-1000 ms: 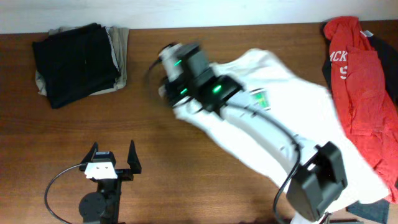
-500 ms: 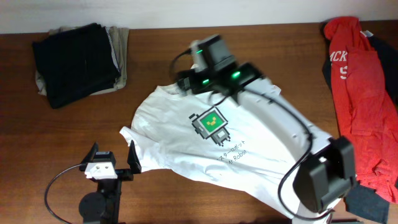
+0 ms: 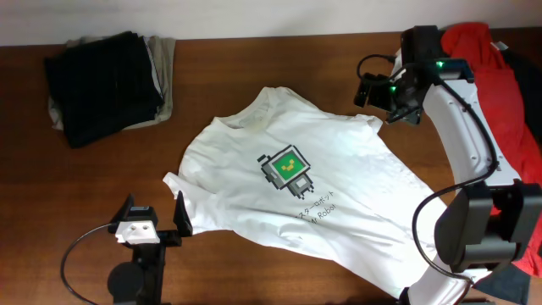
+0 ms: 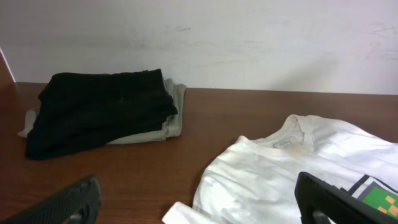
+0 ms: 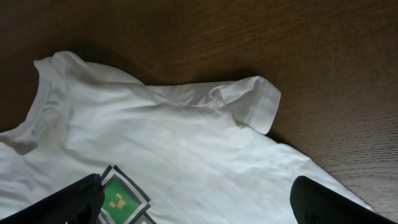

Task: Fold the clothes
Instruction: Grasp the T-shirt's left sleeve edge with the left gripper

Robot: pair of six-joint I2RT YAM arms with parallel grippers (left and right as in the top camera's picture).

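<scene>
White T-shirt [image 3: 339, 195] looks soft, light, floppy | pinch sleeve [image 3: 370, 125] at 1 o'clock | both my jaws apart, empty

The wooden table [image 3: 85, 186] is carrying a white T-shirt [image 3: 296, 195] lying spread across its middle — a folded black piece [image 3: 102, 76] over a khaki piece [image 3: 163, 63] is sitting at the far-left corner, and a red shirt [image 3: 517, 127] is lying along the right edge.

Small print on the white T-shirt [image 3: 356, 199] perhaps reads "Robot".
</scene>
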